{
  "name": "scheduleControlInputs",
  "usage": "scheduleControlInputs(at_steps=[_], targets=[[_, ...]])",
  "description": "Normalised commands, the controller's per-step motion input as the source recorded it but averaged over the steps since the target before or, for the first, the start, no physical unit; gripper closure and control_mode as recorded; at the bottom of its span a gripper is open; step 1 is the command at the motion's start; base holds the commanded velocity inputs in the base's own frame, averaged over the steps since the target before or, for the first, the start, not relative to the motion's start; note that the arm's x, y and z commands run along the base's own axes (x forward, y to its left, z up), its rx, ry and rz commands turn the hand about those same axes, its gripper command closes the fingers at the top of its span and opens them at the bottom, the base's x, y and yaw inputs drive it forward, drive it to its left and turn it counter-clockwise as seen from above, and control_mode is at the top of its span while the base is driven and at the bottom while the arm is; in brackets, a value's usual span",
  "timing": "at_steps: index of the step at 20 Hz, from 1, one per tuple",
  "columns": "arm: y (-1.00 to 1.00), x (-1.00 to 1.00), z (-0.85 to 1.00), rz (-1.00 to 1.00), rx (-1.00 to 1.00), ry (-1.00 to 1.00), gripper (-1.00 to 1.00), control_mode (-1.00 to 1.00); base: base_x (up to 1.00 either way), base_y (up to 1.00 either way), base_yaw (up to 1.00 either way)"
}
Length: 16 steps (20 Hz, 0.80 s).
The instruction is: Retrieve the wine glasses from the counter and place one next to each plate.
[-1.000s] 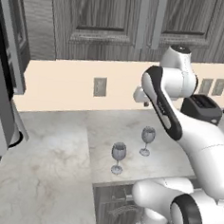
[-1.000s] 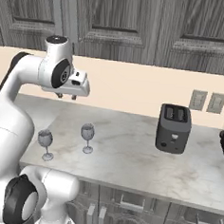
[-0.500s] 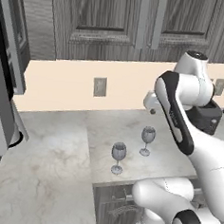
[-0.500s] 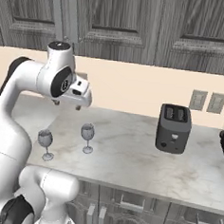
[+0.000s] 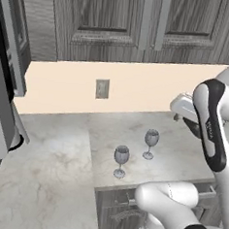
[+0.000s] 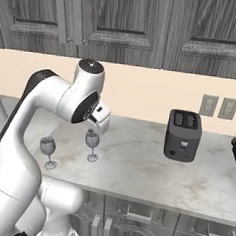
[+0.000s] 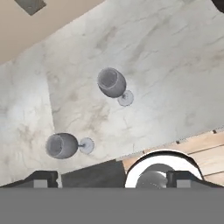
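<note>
Hand (image 7: 112,177) hangs wide open above the counter (image 7: 175,65), empty, over both upright wine glasses (image 7: 112,83) (near each other, by the front edge). Descend beside one bowl, close gently around it, avoiding its neighbour (image 7: 61,145).

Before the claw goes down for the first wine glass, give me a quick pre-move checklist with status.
1. Claw open: ok. In the hand view both fingertips stand wide apart with nothing between them.
2. Both glasses upright on the counter: ok. The near glass and the far glass stand on their feet.
3. Glasses apart from each other: ok, a clear gap of bare marble lies between them.
4. Claw lined up over a glass: not ok. It hangs above the counter with both glasses off centre in the hand view.
5. Toaster out of the way: ok, it stands well to the side.
6. Plates located: cannot tell.
</note>
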Motion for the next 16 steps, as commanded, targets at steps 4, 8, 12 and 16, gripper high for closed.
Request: scheduleControlInputs(at_steps=[4, 8, 12, 16], targets=[[-0.38, 0.00, -0.15, -0.43, 0.18, 0.11, -1.00, -1.00, 0.00, 0.00, 0.00], [-0.09, 0.06, -0.14, -0.33, 0.15, 0.05, -1.00, -1.00, 0.00, 0.00, 0.00], [-0.04, 0.02, -0.24, -0.28, 0.14, 0.00, -1.00, -1.00, 0.00, 0.00, 0.00], [-0.05, 0.00, -0.23, -0.29, 0.13, 0.00, -1.00, -1.00, 0.00, 0.00, 0.00]])
